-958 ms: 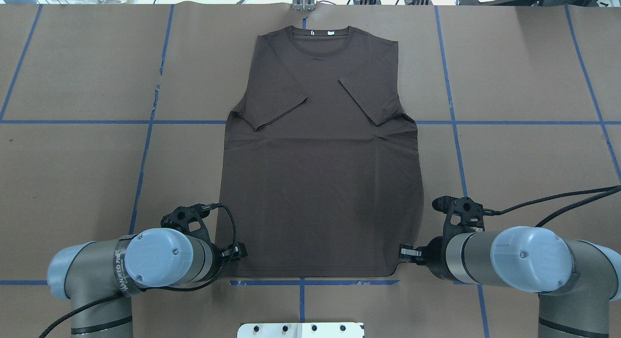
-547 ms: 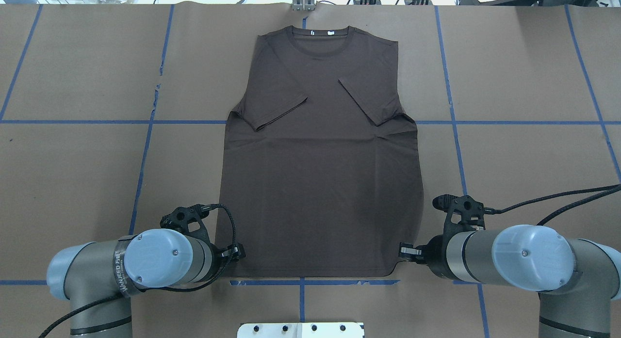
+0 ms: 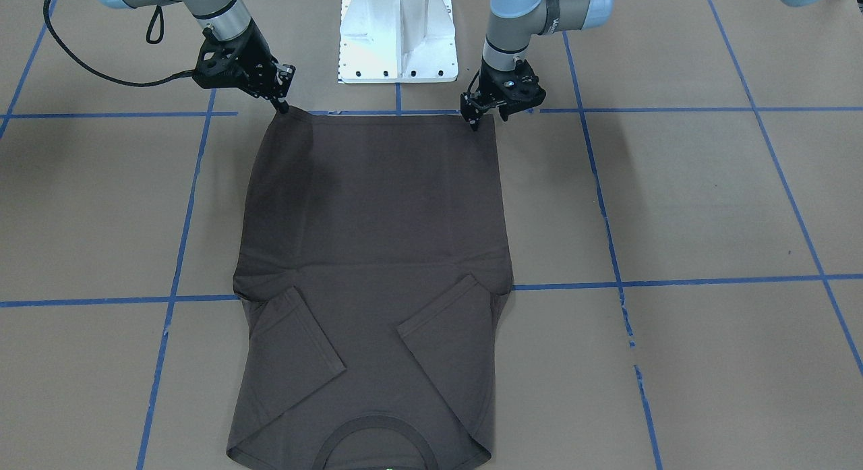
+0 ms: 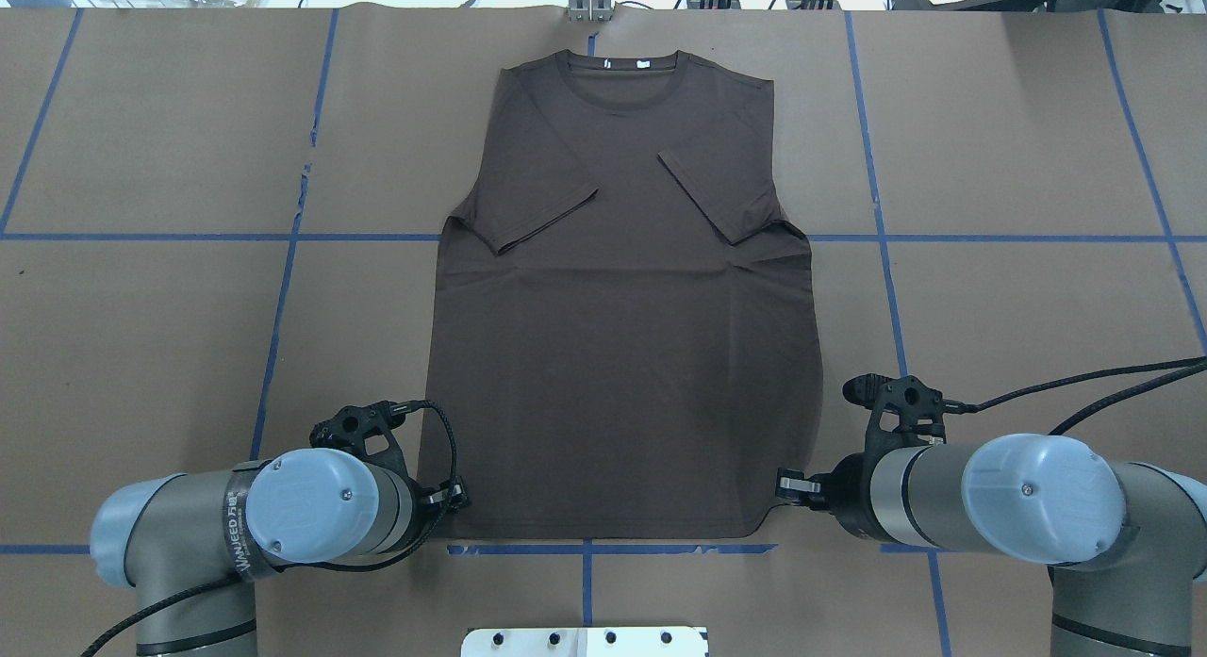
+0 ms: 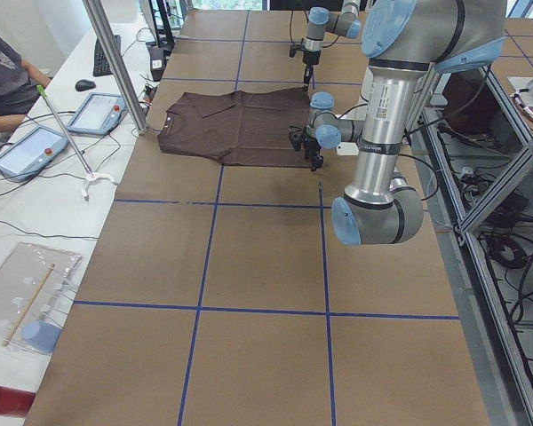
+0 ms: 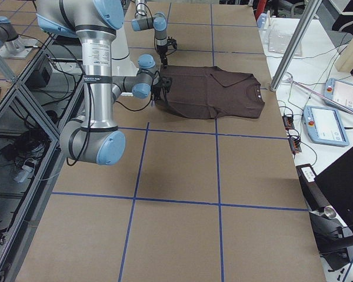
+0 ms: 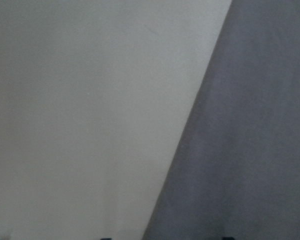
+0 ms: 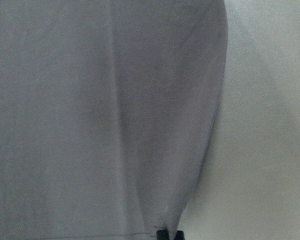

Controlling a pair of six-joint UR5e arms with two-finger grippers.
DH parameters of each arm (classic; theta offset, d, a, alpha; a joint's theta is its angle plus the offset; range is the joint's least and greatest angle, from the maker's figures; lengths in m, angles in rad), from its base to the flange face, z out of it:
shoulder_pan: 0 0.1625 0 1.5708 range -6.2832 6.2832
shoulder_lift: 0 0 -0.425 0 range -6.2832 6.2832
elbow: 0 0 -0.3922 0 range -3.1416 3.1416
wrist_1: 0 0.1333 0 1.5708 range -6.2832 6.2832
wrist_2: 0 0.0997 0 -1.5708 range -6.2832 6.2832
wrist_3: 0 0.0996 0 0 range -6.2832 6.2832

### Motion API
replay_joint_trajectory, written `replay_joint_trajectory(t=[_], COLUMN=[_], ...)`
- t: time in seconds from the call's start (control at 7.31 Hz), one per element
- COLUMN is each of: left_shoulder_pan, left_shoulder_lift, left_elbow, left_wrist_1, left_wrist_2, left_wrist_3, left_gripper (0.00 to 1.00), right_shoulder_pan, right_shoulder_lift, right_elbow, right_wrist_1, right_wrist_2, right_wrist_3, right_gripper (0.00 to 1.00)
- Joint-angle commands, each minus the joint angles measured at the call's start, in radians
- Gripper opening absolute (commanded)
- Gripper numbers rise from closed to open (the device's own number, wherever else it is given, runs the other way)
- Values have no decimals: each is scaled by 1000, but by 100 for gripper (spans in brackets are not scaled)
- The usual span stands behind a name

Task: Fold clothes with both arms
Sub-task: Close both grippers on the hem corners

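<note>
Dark grey-brown T-shirt (image 4: 622,355) lies flat, face up, in the middle of the brown paper-covered table (image 4: 141,336), collar (image 4: 618,68) at the far end from the robot, both sleeves (image 4: 542,214) already folded in over the body, hem (image 4: 603,534) nearest the robot base. Left gripper (image 3: 474,121) is down at the hem corner on its side; in the left wrist view the two tips sit well apart at the bottom edge with the shirt's side edge between them, so it reads as spread, not yet pinching. Right gripper (image 3: 283,107) is at the other hem corner; in its wrist view the tips are close together with the cloth drawn in to them, so it looks clamped on that corner. The step in hand looks like taking both bottom corners for a hem-to-collar fold. The cloth should be light, soft and floppy with no stiffness, so it will sag and drag between the two holds, and thin jersey can slip from a shallow pinch. Best hold is the two hem corners, on the doubled stitched edge and catching both layers, with the arms lifting evenly so the fold lands square
</note>
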Motion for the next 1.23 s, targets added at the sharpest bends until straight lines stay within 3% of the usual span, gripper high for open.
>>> replay_joint_trajectory(t=[0.0,0.27,0.68,0.96,1.09], left_shoulder_pan=[1,2,5,5,5], left_shoulder_lift=[0,0,-1,-1,-1], left_elbow=[-3,-8,-8,-11,-17], left_wrist_1=[4,4,4,5,5], left_wrist_2=[0,0,0,0,0], left_wrist_3=[-12,-15,-15,-17,-17], left_gripper=[55,39,22,0,0], right_shoulder_pan=[4,12,11,11,11], right_shoulder_lift=[0,-5,-6,-5,-6], right_elbow=[1,9,7,6,6], right_wrist_1=[0,-2,-2,-2,-2], right_wrist_2=[0,1,1,3,4], right_wrist_3=[-1,-1,-1,-1,-1], right_gripper=[0,0,0,0,0])
